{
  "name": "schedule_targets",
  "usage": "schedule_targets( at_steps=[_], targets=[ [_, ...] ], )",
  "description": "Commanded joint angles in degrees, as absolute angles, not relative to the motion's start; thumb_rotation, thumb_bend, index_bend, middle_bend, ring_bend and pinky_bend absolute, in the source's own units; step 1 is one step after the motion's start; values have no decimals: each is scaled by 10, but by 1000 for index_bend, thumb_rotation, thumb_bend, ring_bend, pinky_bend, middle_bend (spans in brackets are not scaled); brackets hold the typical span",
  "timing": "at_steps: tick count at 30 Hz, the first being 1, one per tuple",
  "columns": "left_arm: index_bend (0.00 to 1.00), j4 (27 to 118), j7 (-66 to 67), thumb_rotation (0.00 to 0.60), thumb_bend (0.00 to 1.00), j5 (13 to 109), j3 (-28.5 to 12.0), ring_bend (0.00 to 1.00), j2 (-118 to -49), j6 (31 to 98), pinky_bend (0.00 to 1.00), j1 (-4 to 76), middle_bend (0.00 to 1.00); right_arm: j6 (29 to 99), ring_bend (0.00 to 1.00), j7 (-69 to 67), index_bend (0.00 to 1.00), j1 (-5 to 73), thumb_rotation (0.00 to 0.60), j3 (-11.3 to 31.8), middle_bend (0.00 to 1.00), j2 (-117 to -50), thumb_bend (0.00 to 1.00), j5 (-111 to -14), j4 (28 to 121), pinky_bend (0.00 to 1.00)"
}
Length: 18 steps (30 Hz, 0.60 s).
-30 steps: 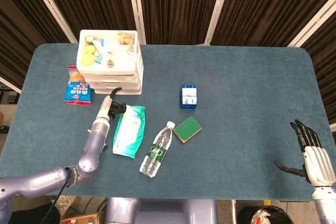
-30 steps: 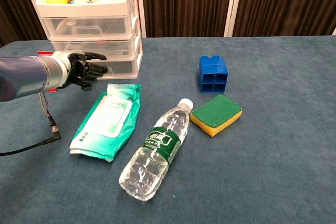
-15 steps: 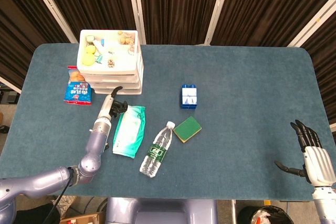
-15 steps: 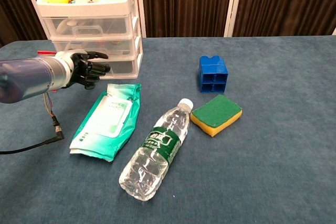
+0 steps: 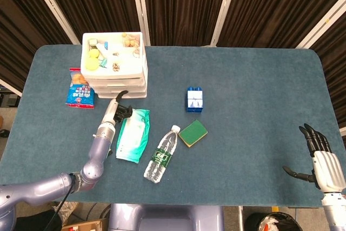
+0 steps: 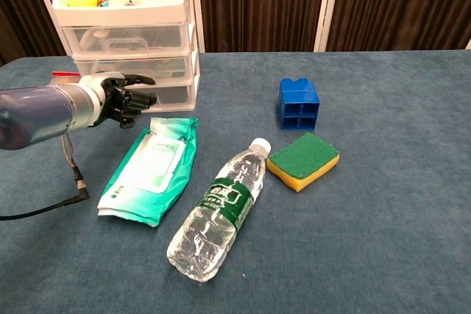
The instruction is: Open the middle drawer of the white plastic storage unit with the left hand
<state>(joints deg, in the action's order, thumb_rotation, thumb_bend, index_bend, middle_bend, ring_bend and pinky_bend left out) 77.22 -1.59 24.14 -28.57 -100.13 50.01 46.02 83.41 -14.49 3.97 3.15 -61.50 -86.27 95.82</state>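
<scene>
My left hand [image 6: 118, 98], fingers [image 6: 141, 98] loosely curled and holding nothing, pulls at a lower drawer of the white plastic storage unit [image 6: 132, 38] at the table's [image 5: 254, 90] far left. Its open top tray holds small yellow and beige items. My right hand [image 5: 320, 160] rests spread, empty.
</scene>
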Motion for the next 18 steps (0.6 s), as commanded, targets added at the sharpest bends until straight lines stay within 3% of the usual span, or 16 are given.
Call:
schedule_targets(
  at_steps=[1,18],
  targets=[
    [148,777,-16,600,618,244,-283,937,-1000,500,862,458,984,834,0,-144,0,40,600,32,0,-615,116,-863,958,0],
    [154,816,-23,600,619,261,-270,937,-985,499,862,442,986,835,0,-145,0,39,600,32,0,-615,115,-863,957,0]
  ],
)
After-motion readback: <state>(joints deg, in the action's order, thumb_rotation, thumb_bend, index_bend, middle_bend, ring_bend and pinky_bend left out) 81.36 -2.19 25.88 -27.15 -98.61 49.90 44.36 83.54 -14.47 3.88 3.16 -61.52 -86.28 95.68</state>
